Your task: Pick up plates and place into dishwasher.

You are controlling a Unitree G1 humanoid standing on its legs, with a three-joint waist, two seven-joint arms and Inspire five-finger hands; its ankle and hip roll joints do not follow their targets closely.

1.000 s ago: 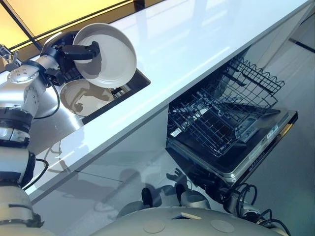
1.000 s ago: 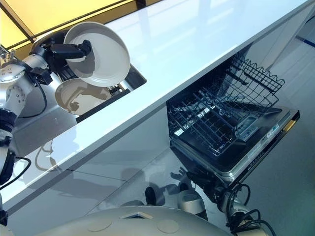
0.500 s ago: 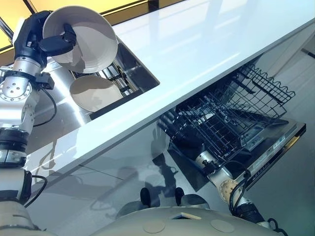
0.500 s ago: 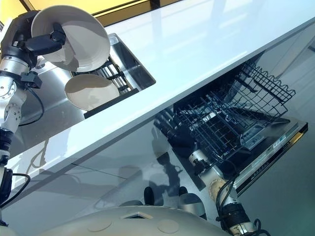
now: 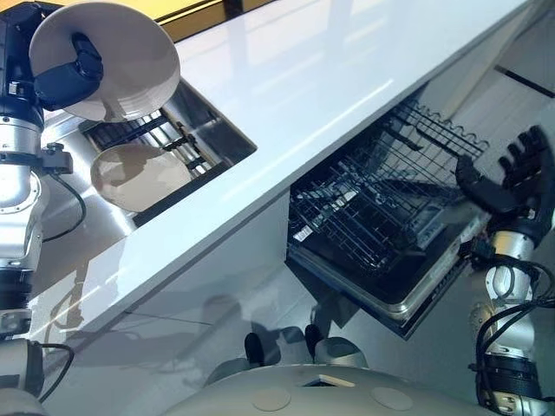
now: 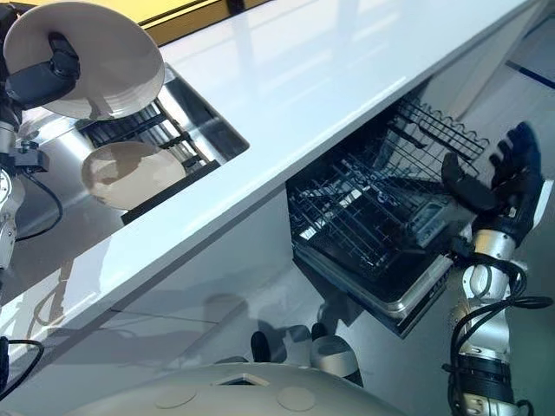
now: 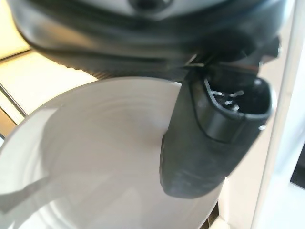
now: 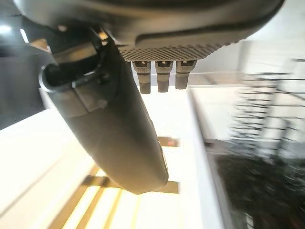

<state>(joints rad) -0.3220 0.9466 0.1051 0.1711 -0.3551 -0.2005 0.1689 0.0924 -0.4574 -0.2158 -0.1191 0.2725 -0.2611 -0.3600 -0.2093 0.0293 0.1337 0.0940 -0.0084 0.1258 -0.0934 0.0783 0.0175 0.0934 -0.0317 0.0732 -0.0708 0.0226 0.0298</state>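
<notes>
SINK TO DISHWASHER: Above the sink [image 5: 211, 132], I am holding 1 white plate [image 5: 121, 48] aloft in my left hand [image 5: 68, 74], thumb curling over its face, the other fingers hidden behind it. I am judging it stiff, glazed and slippery, light enough for 1 hand yet breakable, so the rim is the place to be pinching it. A 2nd plate [image 5: 139, 176] is lying in the basin below. Past the white counter [image 5: 329, 78], my right hand [image 5: 519, 189] is hanging beside the open dishwasher [image 5: 395, 299] and its pulled-out rack [image 5: 373, 204], fingers spread wide, touching nothing. The rack is sitting well apart from the raised plate.
</notes>
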